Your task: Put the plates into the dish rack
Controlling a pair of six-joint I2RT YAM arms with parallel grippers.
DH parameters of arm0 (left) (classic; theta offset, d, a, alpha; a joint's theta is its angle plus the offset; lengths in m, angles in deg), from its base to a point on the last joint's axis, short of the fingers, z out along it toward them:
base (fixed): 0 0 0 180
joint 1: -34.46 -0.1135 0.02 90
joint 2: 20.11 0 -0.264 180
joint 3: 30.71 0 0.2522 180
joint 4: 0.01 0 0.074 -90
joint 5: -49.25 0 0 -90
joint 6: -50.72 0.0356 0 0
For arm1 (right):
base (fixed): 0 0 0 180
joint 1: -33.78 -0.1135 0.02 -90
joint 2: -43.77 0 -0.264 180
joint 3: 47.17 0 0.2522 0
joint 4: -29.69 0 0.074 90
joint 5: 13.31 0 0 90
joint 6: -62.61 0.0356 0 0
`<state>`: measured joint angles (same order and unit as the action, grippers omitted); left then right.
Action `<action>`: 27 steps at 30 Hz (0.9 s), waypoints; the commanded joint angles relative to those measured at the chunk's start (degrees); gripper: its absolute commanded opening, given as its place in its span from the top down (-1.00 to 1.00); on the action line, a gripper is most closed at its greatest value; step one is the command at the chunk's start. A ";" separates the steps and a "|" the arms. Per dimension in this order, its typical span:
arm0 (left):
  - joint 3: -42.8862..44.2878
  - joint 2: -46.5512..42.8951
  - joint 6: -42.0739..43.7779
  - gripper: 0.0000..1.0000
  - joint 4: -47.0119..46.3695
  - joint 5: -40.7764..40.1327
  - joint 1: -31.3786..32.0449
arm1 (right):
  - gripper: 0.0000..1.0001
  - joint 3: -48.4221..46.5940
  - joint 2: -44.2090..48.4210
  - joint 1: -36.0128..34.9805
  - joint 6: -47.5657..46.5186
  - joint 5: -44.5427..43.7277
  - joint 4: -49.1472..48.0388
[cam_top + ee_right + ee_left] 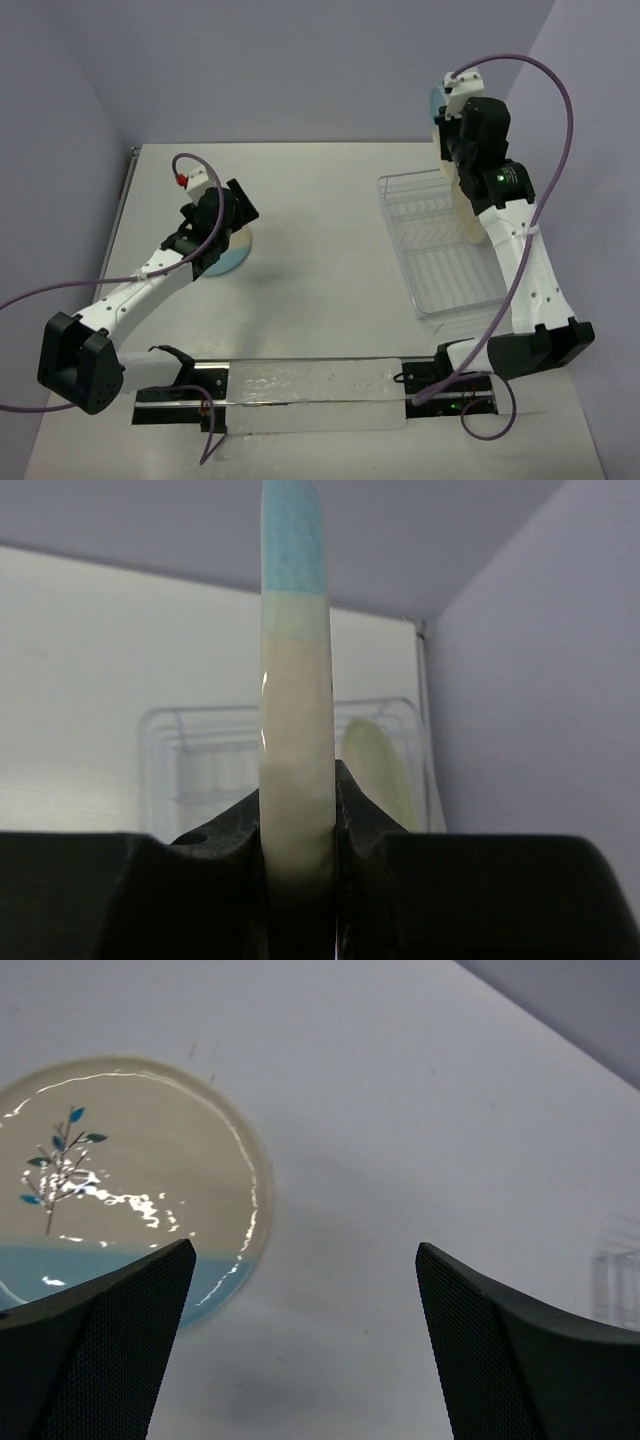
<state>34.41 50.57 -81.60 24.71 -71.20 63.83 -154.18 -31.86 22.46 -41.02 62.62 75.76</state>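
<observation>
Currently: left gripper (305, 1248) fingers released, grasping nothing, hovers over table (320, 200) at edge of flat-lying blue-banded plate (130, 1160). Right gripper (297, 815) clenched on second blue-banded plate (295, 680), holds it upright above clear dish rack (450, 275). Pale green plate (380, 770) stands on edge inside rack.

You have a plain white table (320, 200) in front of you. Toward your left, a round cream plate (233, 263) with a light blue segment and a small dark sprig lies flat on it. On your right, well apart from it, sits a clear rectangular plastic dish rack (445, 275) with thin tines. A long pale strip (310, 385) runs along the near edge.
</observation>
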 commanded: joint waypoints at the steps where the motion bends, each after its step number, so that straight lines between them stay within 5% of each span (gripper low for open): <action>1: 0.42 1.09 -2.50 -0.99 4.28 -5.22 -0.88 | 1.00 0.24 -1.35 4.77 -6.65 4.05 -2.16; 15: 0.63 4.44 -6.99 -0.99 6.28 -5.00 -5.43 | 1.00 0.28 -14.10 8.67 -10.22 -4.29 -5.55; 27: -0.49 1.54 -8.04 -0.99 7.82 -6.37 -6.77 | 1.00 4.23 -13.80 9.63 -8.36 -6.72 -7.09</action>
<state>34.26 54.60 -88.38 32.00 -76.27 57.69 -150.13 -49.35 31.67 -49.57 59.27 76.80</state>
